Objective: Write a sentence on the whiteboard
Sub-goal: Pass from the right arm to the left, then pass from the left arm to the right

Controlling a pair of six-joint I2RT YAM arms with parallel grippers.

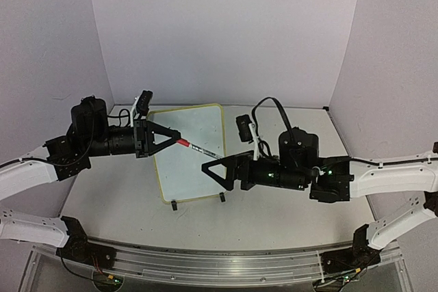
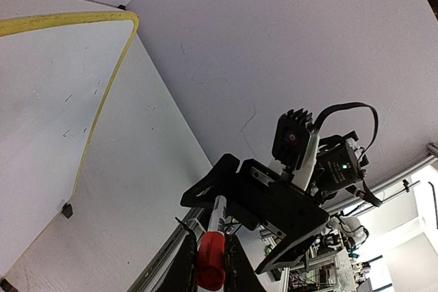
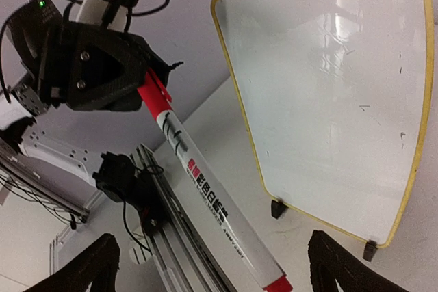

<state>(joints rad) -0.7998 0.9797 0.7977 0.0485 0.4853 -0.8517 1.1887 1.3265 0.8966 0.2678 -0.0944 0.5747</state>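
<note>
**Board.** Your small rectangular whiteboard (image 1: 195, 124), w/ thin yellow rim & rounded corners, stands on the pale grey table (image 1: 274, 220). It sits mid-table betw. the two arms. Two small black feet (image 1: 175, 204) show at its near edge. How far it leans back: can't tell. Its white face shows glare + a few faint dark flecks in both wrist views, too small to read.

**L arm.** Your left gripper (image 1: 175, 139) is clenched on one end of a white-barrelled marker pen (image 1: 202, 149). In the L wrist view the pen's red cap (image 2: 211, 264) is pinched betw. the two black fingers (image 2: 183, 271). In the top view the pen hangs in the air over the board's face. It points away from the L gripper toward the R one. No contact betw. pen & board visible.

**R arm.** Your right gripper (image 1: 213, 174) stands wide open, gripping nothing. In the R wrist view its black fingertips (image 3: 96, 264) sit at the bottom corners, well apart. The pen barrel runs down betw. them & touches neither. The red tail end (image 3: 279, 282) is nearest that cam. Black + red print runs along the barrel, not legible. In the top view the pen's free end lies just beside the R gripper's tip.

**Rel. pos.** The two grippers face each other across the board, w/ the pen spanning the gap.
</note>
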